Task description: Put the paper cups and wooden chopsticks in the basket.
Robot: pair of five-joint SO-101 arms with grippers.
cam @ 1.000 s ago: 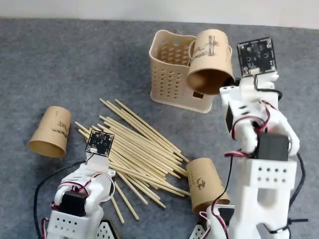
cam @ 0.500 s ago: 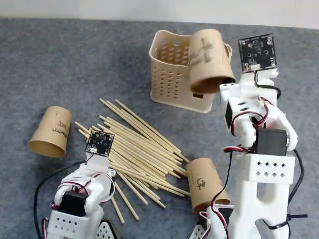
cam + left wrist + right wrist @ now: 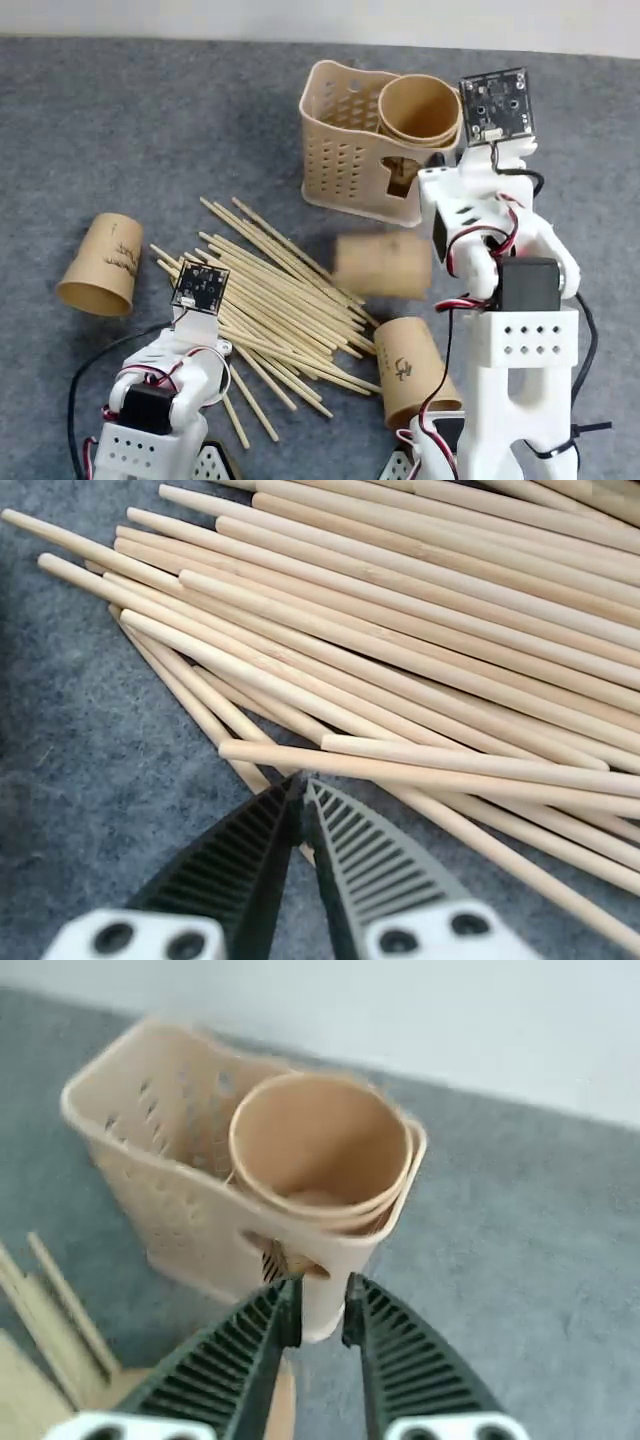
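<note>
Three cups loose: left cup (image 3: 100, 265) far left. Left gripper (image 3: 305, 792) jaws pinched together, empty, tips at chopsticks (image 3: 400, 650). Middle cup (image 3: 385, 265) beside pile, lower cup (image 3: 410, 370) by right arm. Basket (image 3: 340, 160) holds nested cups (image 3: 420, 108). Right gripper (image 3: 315, 1325) jaws narrow, empty, facing basket. Likely cup step underway; you widen jaws, take middle cup next.

The left arm (image 3: 160, 400) and right arm (image 3: 515, 350) are white, with black boxes (image 3: 527, 285) and red wires (image 3: 455, 303). The left gripper (image 3: 303, 790) and right gripper (image 3: 321, 1310) are dark and bumpy.
</note>
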